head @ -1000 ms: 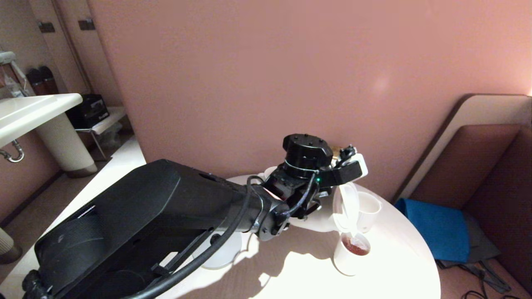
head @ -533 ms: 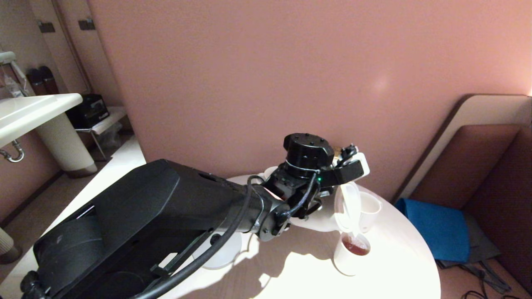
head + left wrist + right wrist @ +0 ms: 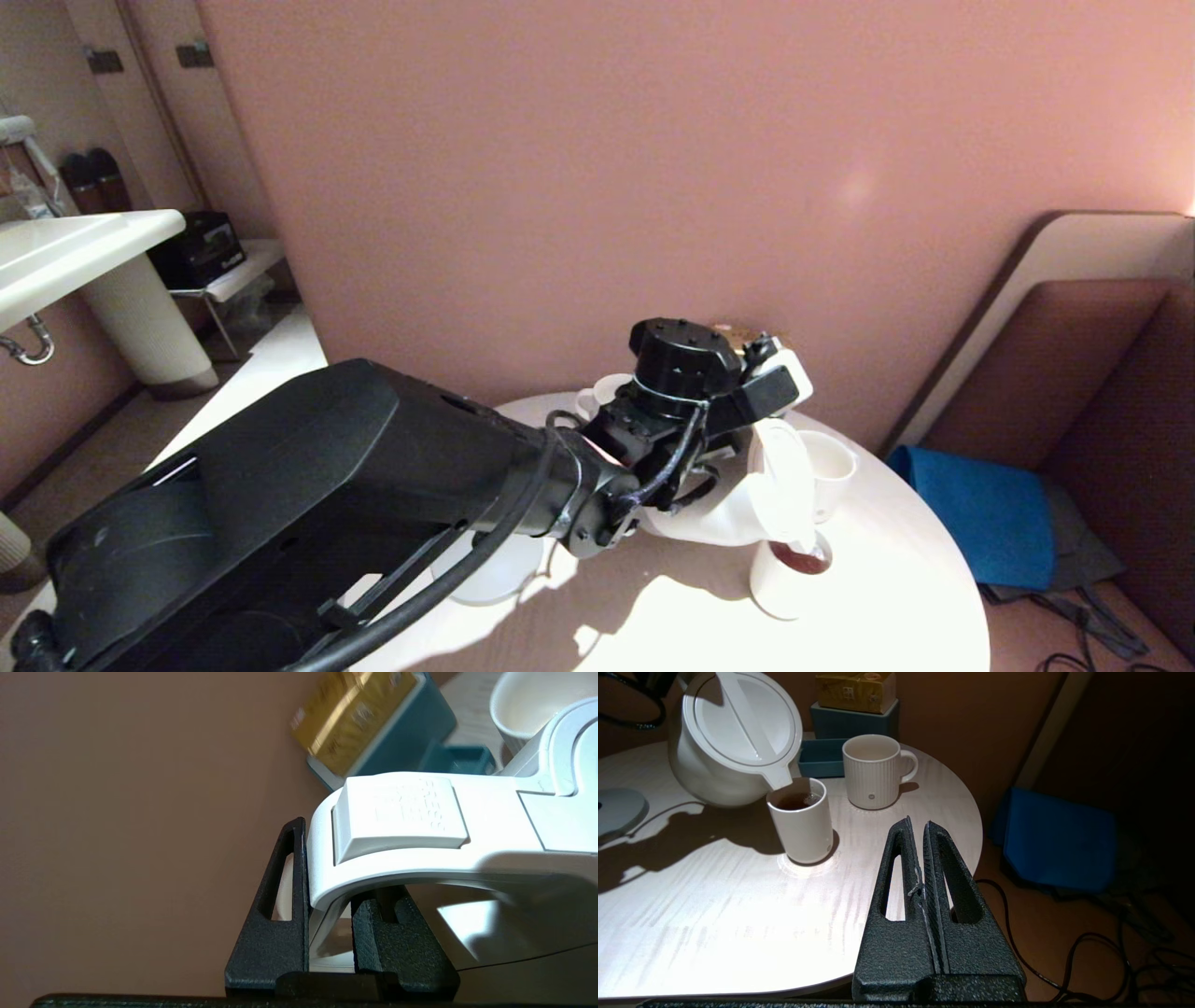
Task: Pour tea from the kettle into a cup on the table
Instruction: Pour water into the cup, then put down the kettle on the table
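My left gripper [image 3: 334, 877] is shut on the loop handle of the white kettle [image 3: 733, 742]. The kettle is tipped steeply above the round white table [image 3: 738, 914]. Its short spout hangs right over the rim of the small white ribbed cup [image 3: 801, 821]. Reddish-brown tea [image 3: 796, 800] fills the upper part of the cup. In the head view the left gripper [image 3: 780, 373] sits above the kettle [image 3: 719, 518], and the cup [image 3: 780, 588] stands at the table's right front. My right gripper [image 3: 917, 826] is shut and empty, off the table's near edge.
A white ribbed mug [image 3: 873, 770] with a loop handle stands just behind the cup. Behind that are a teal tray [image 3: 822, 756] and a teal box [image 3: 852, 718] with a yellow pack on top. The kettle's round base [image 3: 490, 569] lies on the left. A blue cushion [image 3: 1057, 840] lies beside the table.
The left wrist has rolled and sunk a little, tipping the kettle slightly back toward upright. Its spout has come down closer to the cup's rim. The right arm has stayed still.
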Motion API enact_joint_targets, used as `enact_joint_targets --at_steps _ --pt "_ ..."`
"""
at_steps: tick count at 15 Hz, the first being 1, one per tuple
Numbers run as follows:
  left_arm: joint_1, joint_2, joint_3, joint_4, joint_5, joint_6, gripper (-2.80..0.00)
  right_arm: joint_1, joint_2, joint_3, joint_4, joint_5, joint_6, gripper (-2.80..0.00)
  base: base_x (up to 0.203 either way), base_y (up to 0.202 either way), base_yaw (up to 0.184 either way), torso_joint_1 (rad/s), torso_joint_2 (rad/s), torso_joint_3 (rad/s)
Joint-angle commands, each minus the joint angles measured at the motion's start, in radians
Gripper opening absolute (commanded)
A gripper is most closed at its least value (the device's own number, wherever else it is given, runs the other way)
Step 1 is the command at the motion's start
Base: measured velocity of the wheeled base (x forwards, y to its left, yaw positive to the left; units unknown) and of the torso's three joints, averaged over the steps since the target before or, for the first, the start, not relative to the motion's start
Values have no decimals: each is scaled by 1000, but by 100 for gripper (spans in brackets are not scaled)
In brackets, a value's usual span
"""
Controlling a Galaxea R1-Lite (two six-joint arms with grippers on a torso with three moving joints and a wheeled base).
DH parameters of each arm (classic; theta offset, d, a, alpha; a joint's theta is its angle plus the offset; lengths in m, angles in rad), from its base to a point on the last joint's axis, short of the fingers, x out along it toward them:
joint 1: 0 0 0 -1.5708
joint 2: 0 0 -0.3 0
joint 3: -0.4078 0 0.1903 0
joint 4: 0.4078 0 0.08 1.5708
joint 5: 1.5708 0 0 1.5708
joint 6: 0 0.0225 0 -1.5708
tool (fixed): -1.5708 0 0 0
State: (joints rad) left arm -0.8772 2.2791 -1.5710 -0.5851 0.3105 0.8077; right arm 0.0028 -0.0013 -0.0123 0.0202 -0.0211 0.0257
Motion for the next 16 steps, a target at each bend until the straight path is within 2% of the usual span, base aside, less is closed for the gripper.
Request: enact_joint_targets --at_steps 1,4,10,12,13,16 --pt "14 -14 37 -7 2 -24 -280 0 1 0 0 0 0 -280 0 0 0 0 0 0" --pt "62 -35 59 -9 1 -54 -280 0 1 0 0 0 0 -280 0 0 0 0 0 0" --pt "138 -88 90 -13 1 -314 -280 0 1 0 0 0 0 -280 0 0 0 0 0 0" --pt "159 -113 112 -12 1 -434 -280 0 1 0 0 0 0 -280 0 0 0 0 0 0" --pt "171 -134 144 -12 1 -477 -280 0 1 0 0 0 0 -280 0 0 0 0 0 0" --pt "227 -223 310 -11 -2 -553 -280 0 1 0 0 0 0 -280 0 0 0 0 0 0"
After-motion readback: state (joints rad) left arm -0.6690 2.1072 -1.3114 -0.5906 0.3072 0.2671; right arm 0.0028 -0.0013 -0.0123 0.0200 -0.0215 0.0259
